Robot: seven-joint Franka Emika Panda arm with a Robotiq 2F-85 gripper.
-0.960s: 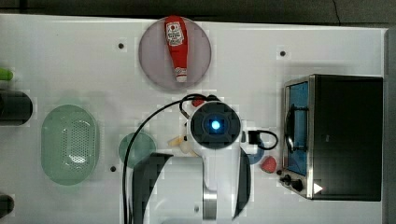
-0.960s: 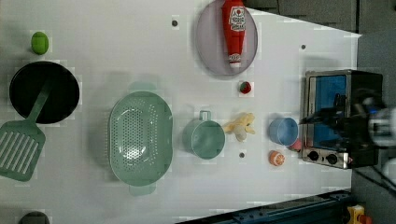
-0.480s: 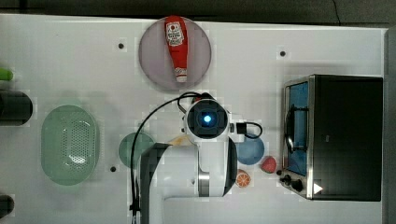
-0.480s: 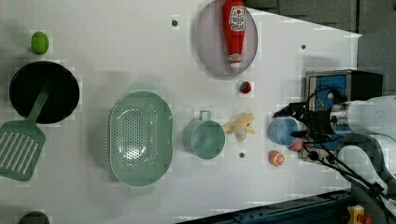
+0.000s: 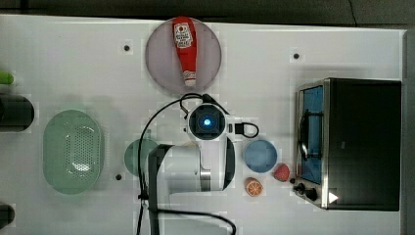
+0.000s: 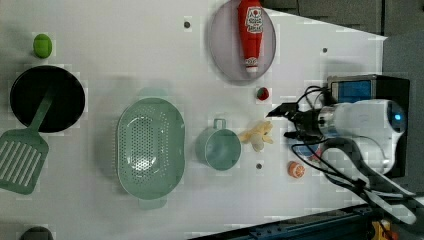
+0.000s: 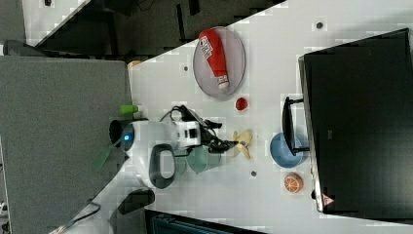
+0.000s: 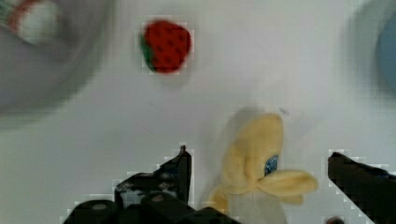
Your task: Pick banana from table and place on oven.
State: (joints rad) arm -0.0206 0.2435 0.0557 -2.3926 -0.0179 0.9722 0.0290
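Claw (image 8: 257,182) came down to above banana (image 8: 261,158), fingers apart; bare table (image 8: 93,140) around.

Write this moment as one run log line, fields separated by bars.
phase: approach | gripper: open, fingers either side of banana | banana: on table | oven top: bare

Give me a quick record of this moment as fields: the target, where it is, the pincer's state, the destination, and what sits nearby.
target: banana, peeled, pale yellow
location: lying on the table, between the green cup and the blue bowl
pincer: pincer open, one finger on either side of the banana, not closed on it
destination: oven, black top bare
nearby: strawberry and orange slice on the table; ketchup bottle lying on a plate
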